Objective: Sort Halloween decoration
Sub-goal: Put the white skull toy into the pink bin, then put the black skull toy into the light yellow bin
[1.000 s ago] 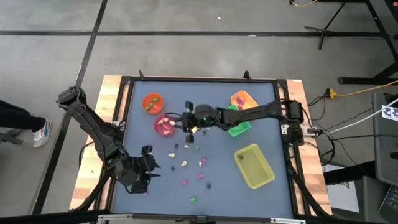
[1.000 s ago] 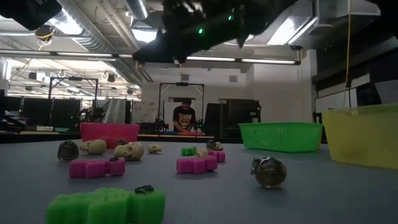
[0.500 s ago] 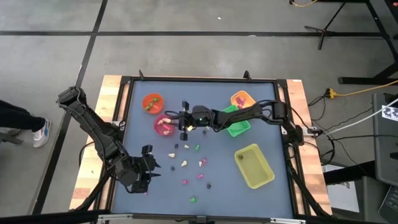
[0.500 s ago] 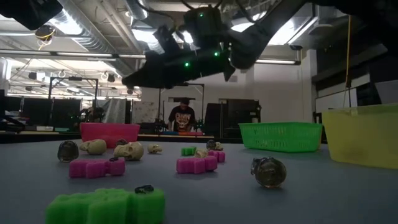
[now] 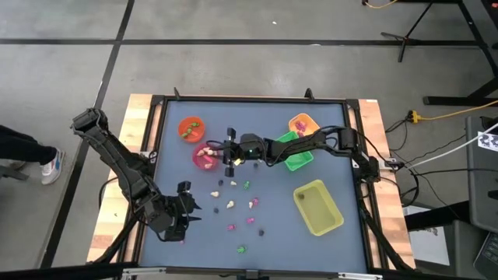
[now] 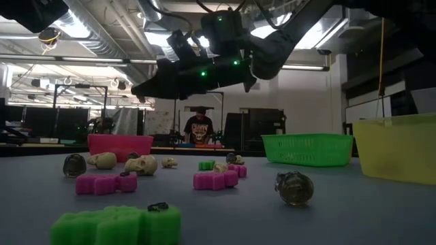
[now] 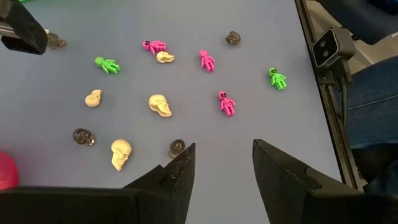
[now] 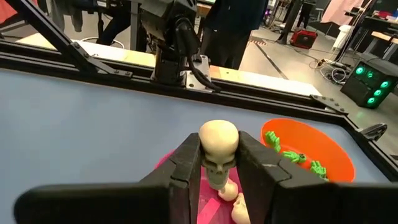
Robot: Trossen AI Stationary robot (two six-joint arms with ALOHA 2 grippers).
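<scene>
Fingers of the right gripper (image 8: 217,163) pinch a cream-white skull (image 8: 217,144) just above the pink cup (image 5: 206,156), which already holds similar pale skulls, with the orange cup (image 8: 306,152) of green figures beside it. On the tabletop's (image 5: 311,241) near-left corner, the left gripper (image 7: 221,163) waits with fingers spread and empty, facing loose skulls and pink and green figures.

- I find no legible text, label, brand, number or sign in any of my views.
- The person's shirt print in my low view is unreadable.
</scene>
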